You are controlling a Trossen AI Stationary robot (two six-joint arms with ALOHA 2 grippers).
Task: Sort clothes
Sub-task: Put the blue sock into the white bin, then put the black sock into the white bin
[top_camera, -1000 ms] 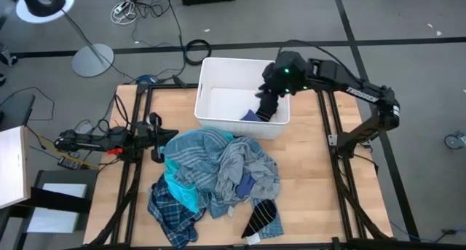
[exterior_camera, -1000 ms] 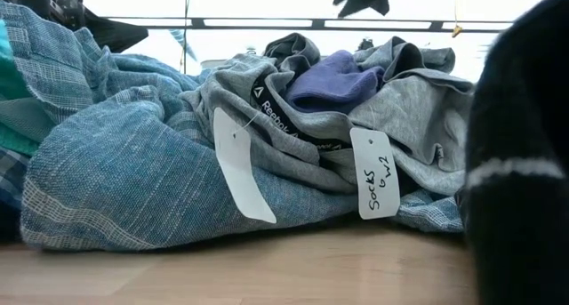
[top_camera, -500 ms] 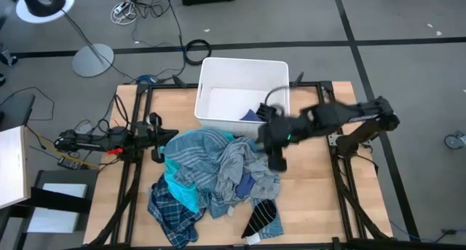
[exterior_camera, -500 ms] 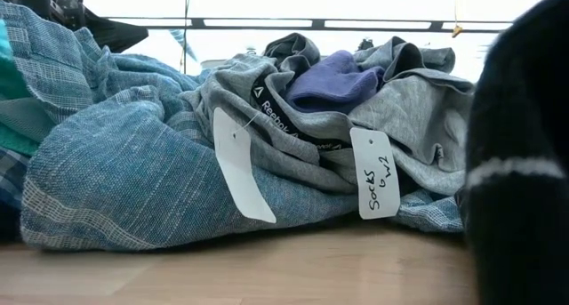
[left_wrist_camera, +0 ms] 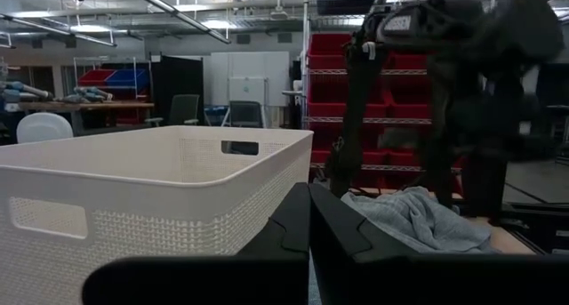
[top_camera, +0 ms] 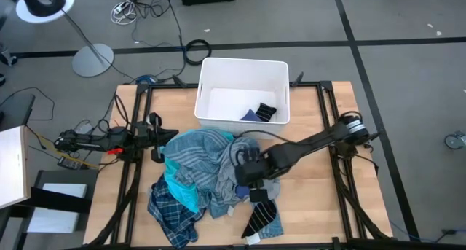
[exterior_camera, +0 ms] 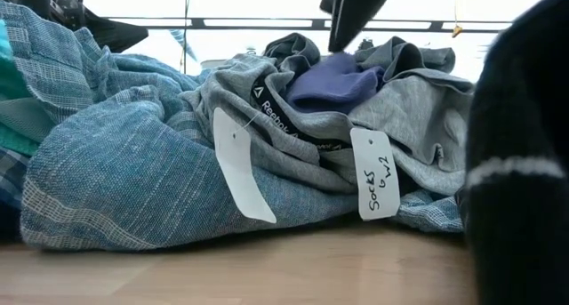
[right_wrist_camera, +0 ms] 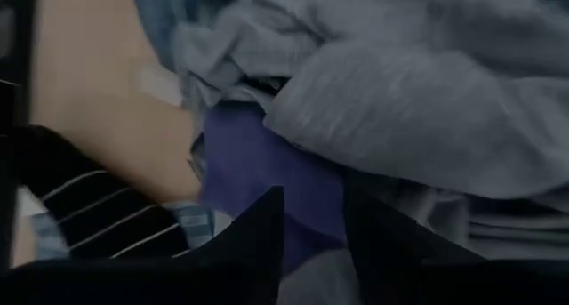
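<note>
Right gripper (top_camera: 251,178) down over the clothes heap (top_camera: 211,177) mid-table, fingers (right_wrist_camera: 258,229) apart, straddling the small blue sock (right_wrist_camera: 267,176) wedged against the grey top (exterior_camera: 409,100). Left gripper (top_camera: 154,138) pinched together, parked at the heap's left edge. Risk: could snag grey fabric along with the sock and drag 2 pieces toward the white bin (top_camera: 207,86), or catch a paper tag (exterior_camera: 373,185).

Soft woven clothes (top_camera: 211,170), matt wooden table (top_camera: 320,199)
</note>
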